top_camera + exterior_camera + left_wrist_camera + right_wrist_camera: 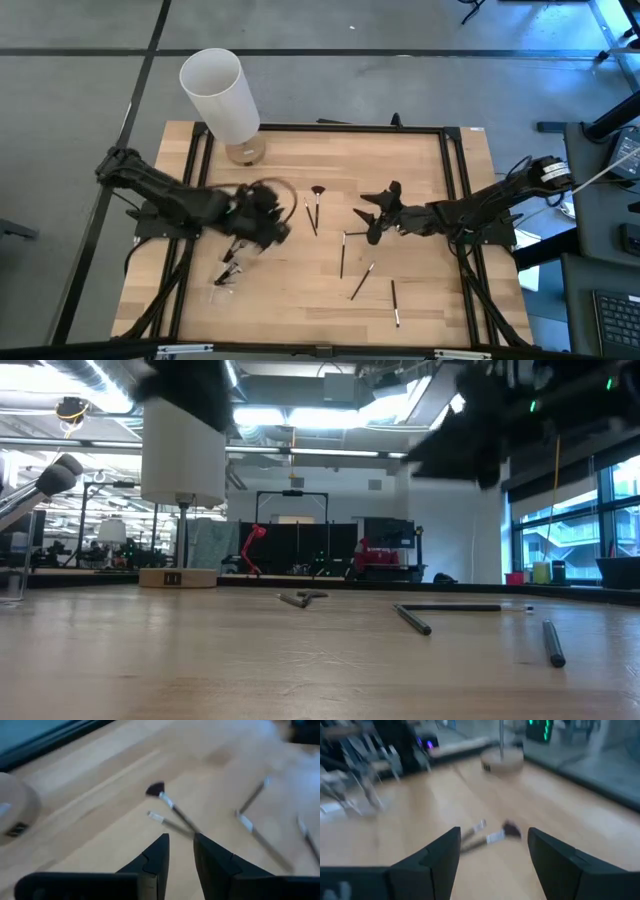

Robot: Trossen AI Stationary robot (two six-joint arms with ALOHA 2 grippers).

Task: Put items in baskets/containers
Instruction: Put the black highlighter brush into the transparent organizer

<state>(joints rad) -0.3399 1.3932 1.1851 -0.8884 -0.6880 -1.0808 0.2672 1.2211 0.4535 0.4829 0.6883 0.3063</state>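
Several thin dark brushes lie flat on the wooden table: a fan-shaped brush, a pale-ended brush beside it, and others nearer the front. A clear cup with dark brushes in it stands front left. My left gripper hovers between the cup and the fan brush, fingers slightly apart with nothing between them. My right gripper hovers right of the fan brush, partly open and empty, pointing toward the two brushes.
A tall white cylinder stands on a tan round base at the table's far left. A dark metal frame runs round the table's edges. Bare wood lies between the scattered brushes and the front edge.
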